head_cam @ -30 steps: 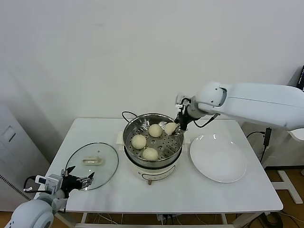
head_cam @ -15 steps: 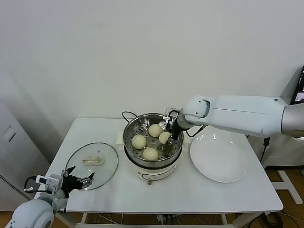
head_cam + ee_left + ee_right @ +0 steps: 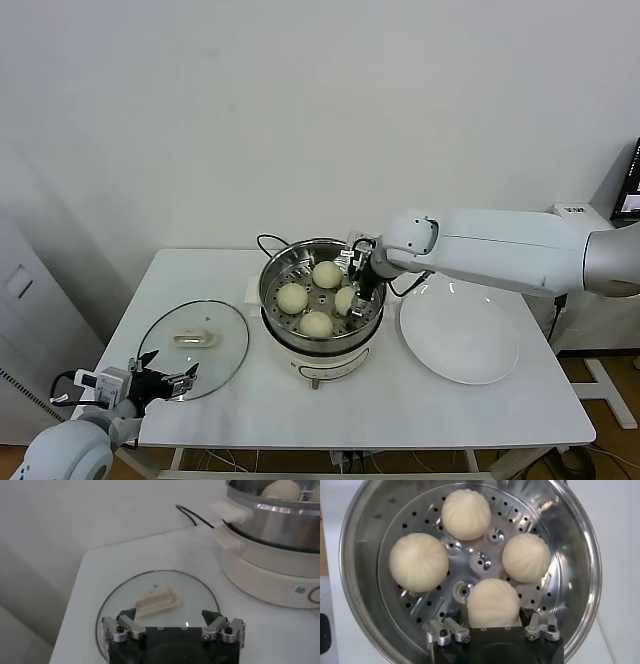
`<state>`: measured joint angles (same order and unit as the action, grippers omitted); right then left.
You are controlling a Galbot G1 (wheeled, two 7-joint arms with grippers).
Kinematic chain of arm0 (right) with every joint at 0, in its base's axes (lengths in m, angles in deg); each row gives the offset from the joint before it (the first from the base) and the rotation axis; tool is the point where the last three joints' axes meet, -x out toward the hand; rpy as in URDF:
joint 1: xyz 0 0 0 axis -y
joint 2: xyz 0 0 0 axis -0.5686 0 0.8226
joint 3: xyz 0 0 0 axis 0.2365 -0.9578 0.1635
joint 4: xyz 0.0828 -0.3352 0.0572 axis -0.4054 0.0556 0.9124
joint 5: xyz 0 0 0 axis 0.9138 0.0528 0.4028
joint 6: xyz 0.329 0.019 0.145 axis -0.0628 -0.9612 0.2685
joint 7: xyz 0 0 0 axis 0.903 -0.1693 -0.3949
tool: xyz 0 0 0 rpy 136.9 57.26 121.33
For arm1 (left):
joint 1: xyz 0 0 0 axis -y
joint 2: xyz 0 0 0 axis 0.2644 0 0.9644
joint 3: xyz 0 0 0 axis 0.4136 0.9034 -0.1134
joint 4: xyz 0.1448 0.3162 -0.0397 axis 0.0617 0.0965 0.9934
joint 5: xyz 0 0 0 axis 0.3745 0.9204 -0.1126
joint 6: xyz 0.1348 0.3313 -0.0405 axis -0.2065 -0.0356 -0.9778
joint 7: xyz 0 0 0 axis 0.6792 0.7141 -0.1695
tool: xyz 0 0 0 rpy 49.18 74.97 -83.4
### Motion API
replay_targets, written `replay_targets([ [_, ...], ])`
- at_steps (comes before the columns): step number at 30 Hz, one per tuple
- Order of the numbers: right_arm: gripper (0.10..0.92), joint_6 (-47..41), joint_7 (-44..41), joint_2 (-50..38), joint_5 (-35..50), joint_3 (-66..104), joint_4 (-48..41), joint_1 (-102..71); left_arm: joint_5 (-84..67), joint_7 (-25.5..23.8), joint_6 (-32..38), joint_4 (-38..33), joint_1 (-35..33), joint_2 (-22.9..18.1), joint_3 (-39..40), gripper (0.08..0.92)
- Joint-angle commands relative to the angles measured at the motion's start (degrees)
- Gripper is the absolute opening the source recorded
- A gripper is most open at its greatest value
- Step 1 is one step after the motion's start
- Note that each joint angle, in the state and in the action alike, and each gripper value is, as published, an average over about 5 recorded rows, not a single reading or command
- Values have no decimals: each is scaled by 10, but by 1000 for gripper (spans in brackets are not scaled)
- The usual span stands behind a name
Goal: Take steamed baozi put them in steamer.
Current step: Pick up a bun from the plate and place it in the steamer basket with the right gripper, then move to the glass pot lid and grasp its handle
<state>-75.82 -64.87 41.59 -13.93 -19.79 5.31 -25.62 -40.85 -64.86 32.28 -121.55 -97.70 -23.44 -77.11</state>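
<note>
I open my right tool (image 3: 493, 625) around the fourth steamed baozi (image 3: 493, 603), low inside the steamer (image 3: 273, 277) beside three seated buns, release under way, while my left tool (image 3: 172, 628) idles spread near the worktop's glass lid (image 3: 120, 597).

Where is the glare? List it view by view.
Head view: glints on the plate at its far rim. Right wrist view: bright streaks on the steamer wall around the baozi at the right gripper. Left wrist view: small glint on the glass lid.
</note>
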Motion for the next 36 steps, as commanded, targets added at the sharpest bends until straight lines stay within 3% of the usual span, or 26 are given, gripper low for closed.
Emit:
replay_targets([
  [1, 820, 1, -25, -22, 38, 30, 12, 50, -1, -1, -1, -4, -3, 1, -3, 823],
  [10, 823, 33, -26, -122, 62, 138, 9, 22, 2, 1, -4, -14, -15, -10, -15, 823],
  [20, 823, 191, 118, -234, -36, 609, -12, -372, 7, 5, 8, -9, -3, -15, -26, 823],
  [25, 823, 271, 222, -237, -82, 784, 23, -556, 35, -2, 45, 4, -1, -15, -28, 823],
  [30, 823, 325, 298, -187, -152, 956, 45, -732, 94, -19, 88, 17, -3, -16, -28, 823],
  [36, 823, 353, 286, -107, -252, 1140, 61, -908, 280, -56, 183, 51, -15, -5, -24, 823],
])
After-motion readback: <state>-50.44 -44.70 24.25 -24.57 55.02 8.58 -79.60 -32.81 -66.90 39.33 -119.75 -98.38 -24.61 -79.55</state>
